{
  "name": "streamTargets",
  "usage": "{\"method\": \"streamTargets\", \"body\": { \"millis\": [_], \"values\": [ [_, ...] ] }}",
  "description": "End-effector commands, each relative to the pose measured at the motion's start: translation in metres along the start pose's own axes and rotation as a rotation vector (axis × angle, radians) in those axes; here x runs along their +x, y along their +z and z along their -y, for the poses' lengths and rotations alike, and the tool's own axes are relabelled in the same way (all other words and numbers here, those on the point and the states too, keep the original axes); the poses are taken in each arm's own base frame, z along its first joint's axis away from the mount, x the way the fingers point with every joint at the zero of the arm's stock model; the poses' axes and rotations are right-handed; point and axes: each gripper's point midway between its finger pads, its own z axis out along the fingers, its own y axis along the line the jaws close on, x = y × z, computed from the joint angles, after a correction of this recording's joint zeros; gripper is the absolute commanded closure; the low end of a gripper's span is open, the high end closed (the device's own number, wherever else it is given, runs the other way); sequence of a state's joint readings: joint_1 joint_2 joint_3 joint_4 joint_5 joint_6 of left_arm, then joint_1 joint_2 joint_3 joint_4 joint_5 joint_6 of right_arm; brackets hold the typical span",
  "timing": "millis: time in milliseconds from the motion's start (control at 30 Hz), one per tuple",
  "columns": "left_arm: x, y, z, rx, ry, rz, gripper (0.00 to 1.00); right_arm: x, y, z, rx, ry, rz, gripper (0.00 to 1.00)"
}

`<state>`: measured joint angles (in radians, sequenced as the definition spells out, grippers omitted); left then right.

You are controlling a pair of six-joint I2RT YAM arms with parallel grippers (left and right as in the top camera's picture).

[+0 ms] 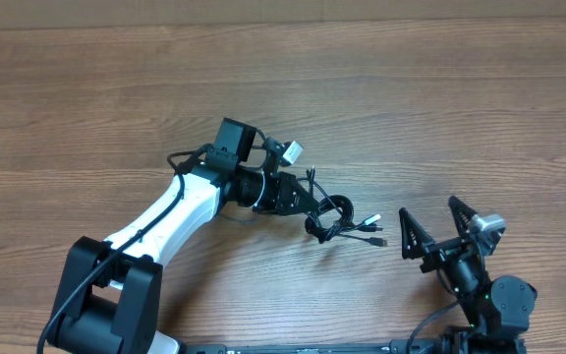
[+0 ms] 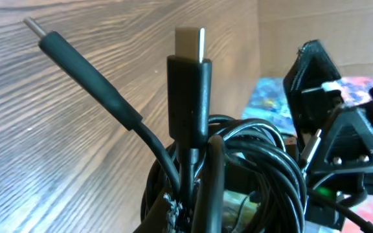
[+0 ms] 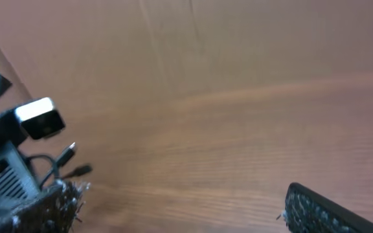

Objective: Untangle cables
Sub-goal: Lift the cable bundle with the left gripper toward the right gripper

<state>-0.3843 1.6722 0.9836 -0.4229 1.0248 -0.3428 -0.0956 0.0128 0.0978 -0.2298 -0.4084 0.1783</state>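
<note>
Closest to the left wrist's lens, the cables (image 2: 238, 168) are crowding the lower frame as a tight black coil. One flat silver-tipped plug (image 2: 188, 97) is standing straight up out of it, and a second plug (image 2: 83, 71) on a stiff cord is leaning away to the left.

That nearness suggests the left claw (image 1: 293, 197) is pinching the bundle itself. Its jaws are pressed together on the cords, though the fingers are hiding beneath the coil in its own view. From overhead, the cables are lying just beyond that claw's tip, near the middle of the table (image 1: 263, 79), with loose ends trailing toward the right.

The right claw (image 1: 438, 228) is sitting a little apart from those ends, its jaws spread wide and holding nothing. It is probably waiting to take a free end while the left one is anchoring the knot.

The loops are looking thoroughly wound together, so the untangling is likely only beginning. The upright plug is offering the clearest end to grab.
</note>
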Motion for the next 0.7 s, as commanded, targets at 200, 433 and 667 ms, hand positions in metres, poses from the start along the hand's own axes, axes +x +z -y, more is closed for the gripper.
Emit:
{"method": "streamTargets", "body": {
  "millis": [200,433,667],
  "values": [
    [-0.032,-0.004,0.018,0.062,-0.28,0.076,0.96,-0.089,-0.039,-0.038,-0.009,-0.022,0.101,0.0],
    [-0.053,0.0,0.042,0.144,-0.396,0.121,0.96,-0.103,-0.031,-0.038,0.023,0.036,-0.023,0.0],
    [-0.065,0.01,0.055,0.169,-0.604,0.161,0.96,-0.112,-0.01,-0.033,0.058,0.125,-0.215,0.0]
  ]
}}
